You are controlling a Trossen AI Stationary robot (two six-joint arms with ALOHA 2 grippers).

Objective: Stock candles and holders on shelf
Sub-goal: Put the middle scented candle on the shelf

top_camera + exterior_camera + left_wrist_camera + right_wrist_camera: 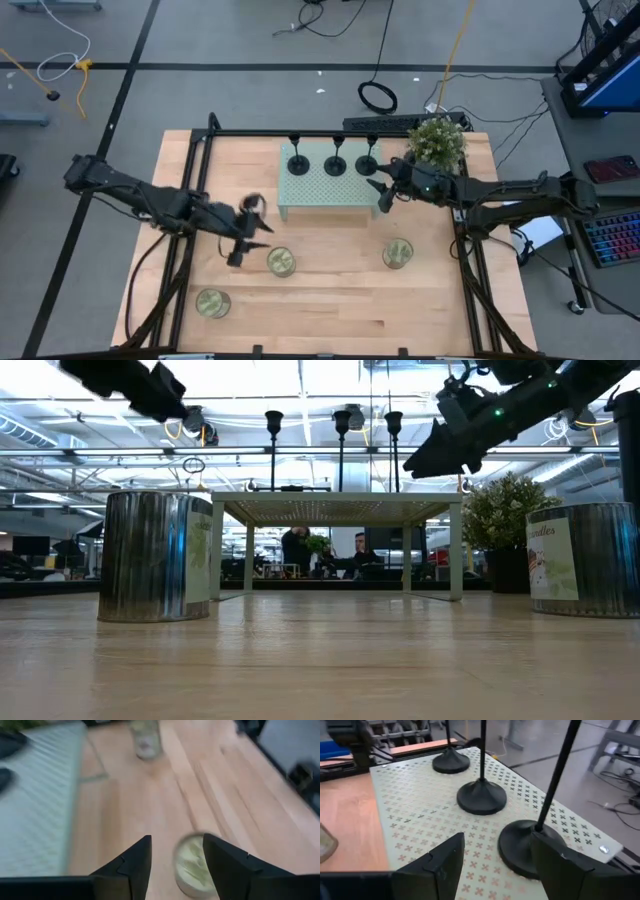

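Note:
The mint-green shelf [320,188] stands at the table's far middle. Three black holders [297,164] [335,163] [367,162] stand by their disc bases in a row along its far edge. Three glass candles [280,262] [397,253] [212,303] stand on the wooden table. My left gripper [254,243] is open just left of the middle candle, which shows past its fingertips [192,865]. My right gripper [381,196] is open over the shelf's right end, close to the nearest holder's base [525,847], and holds nothing.
A bushy potted plant [436,142] stands at the table's far right corner, close behind my right arm. A black frame runs along the table's edges [200,160]. Bare wood lies between the shelf and the candles.

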